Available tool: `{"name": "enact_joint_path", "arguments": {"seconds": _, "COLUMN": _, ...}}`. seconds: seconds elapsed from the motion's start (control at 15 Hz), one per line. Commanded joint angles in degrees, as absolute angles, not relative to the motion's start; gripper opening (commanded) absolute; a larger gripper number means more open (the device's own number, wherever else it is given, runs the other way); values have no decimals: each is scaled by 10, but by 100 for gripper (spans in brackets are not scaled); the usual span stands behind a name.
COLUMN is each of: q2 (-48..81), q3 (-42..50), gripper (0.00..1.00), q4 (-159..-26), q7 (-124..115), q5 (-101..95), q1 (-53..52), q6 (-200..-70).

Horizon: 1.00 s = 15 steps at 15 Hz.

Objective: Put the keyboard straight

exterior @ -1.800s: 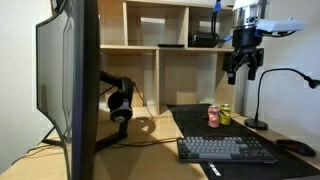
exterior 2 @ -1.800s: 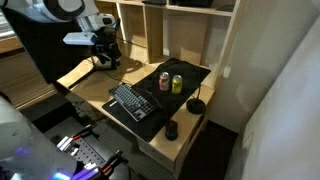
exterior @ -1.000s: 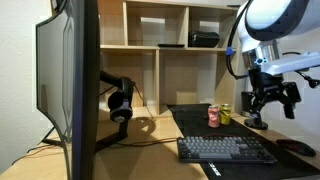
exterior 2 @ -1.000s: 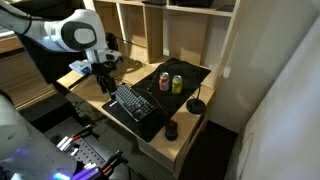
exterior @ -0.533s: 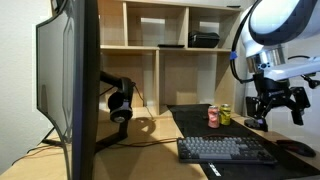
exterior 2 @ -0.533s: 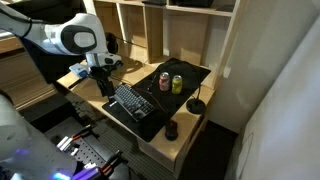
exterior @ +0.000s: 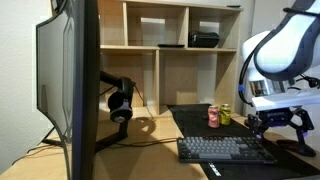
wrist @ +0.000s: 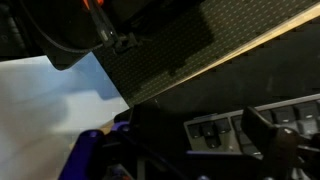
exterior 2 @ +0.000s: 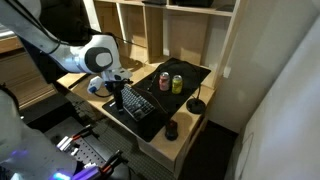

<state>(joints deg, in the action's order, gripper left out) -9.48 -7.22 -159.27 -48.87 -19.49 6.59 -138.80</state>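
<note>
Where the wooden desk (exterior: pixel 150 142) backs onto open wooden shelving (exterior: pixel 175 65), a black desk mat (exterior: pixel 190 122) covers part of its top. A large monitor (exterior: pixel 70 85) stands at one end, with headphones (exterior: pixel 120 106) hanging behind it. The keyboard (exterior: pixel 225 150) lies on the mat near the front edge of the desk. Behind it, also on the mat, a red can (exterior: pixel 213 116) and a yellow can (exterior: pixel 225 115) stand upright, just beside each other. One upper shelf compartment holds a flat black box (exterior: pixel 203 39). The gripper (exterior: pixel 280 135) hangs over one end of the keyboard, its jaws spread and gripping nothing.
</note>
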Motion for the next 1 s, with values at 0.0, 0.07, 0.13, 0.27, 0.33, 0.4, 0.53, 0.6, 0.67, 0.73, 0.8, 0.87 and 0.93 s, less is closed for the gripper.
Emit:
{"name": "enact_joint_path", "arguments": {"seconds": 0.0, "q2": -13, "q3": -52, "gripper": 100, "q4": -1593, "q7": -639, "q5": -320, "q1": 97, "q6": -1406}}
{"name": "enact_joint_path", "arguments": {"seconds": 0.07, "q2": -51, "q3": -44, "gripper": 100, "q4": -1593, "q7": -585, "q5": -278, "q1": 67, "q6": -1400}}
{"name": "enact_joint_path", "arguments": {"seconds": 0.13, "q2": -32, "q3": -34, "gripper": 100, "q4": -1593, "q7": -615, "q5": -300, "q1": 68, "q6": -1401}}
{"name": "enact_joint_path", "arguments": {"seconds": 0.27, "q2": -13, "q3": -27, "gripper": 100, "q4": -1591, "q7": -632, "q5": -309, "q1": 67, "q6": -1401}}
{"name": "enact_joint_path", "arguments": {"seconds": 0.33, "q2": -11, "q3": -26, "gripper": 100, "q4": -1591, "q7": -634, "q5": -309, "q1": 67, "q6": -1401}}
{"name": "enact_joint_path", "arguments": {"seconds": 0.4, "q2": -12, "q3": -26, "gripper": 100, "q4": -1591, "q7": -634, "q5": -309, "q1": 67, "q6": -1401}}
{"name": "enact_joint_path", "arguments": {"seconds": 0.53, "q2": 41, "q3": -8, "gripper": 100, "q4": -1579, "q7": -664, "q5": -314, "q1": 72, "q6": -1421}}
{"name": "enact_joint_path", "arguments": {"seconds": 0.6, "q2": 56, "q3": 3, "gripper": 100, "q4": -1575, "q7": -687, "q5": -322, "q1": 73, "q6": -1425}}
{"name": "enact_joint_path", "arguments": {"seconds": 0.67, "q2": 75, "q3": 17, "gripper": 100, "q4": -1570, "q7": -708, "q5": -327, "q1": 73, "q6": -1435}}
{"name": "enact_joint_path", "arguments": {"seconds": 0.73, "q2": 90, "q3": 30, "gripper": 100, "q4": -1566, "q7": -730, "q5": -334, "q1": 71, "q6": -1447}}
{"name": "enact_joint_path", "arguments": {"seconds": 0.8, "q2": 105, "q3": 41, "gripper": 100, "q4": -1566, "q7": -744, "q5": -326, "q1": 65, "q6": -1466}}
{"name": "enact_joint_path", "arguments": {"seconds": 0.87, "q2": 117, "q3": 48, "gripper": 100, "q4": -1569, "q7": -739, "q5": -299, "q1": 62, "q6": -1489}}
{"name": "enact_joint_path", "arguments": {"seconds": 0.93, "q2": 129, "q3": 58, "gripper": 100, "q4": -1572, "q7": -734, "q5": -284, "q1": 61, "q6": -1525}}
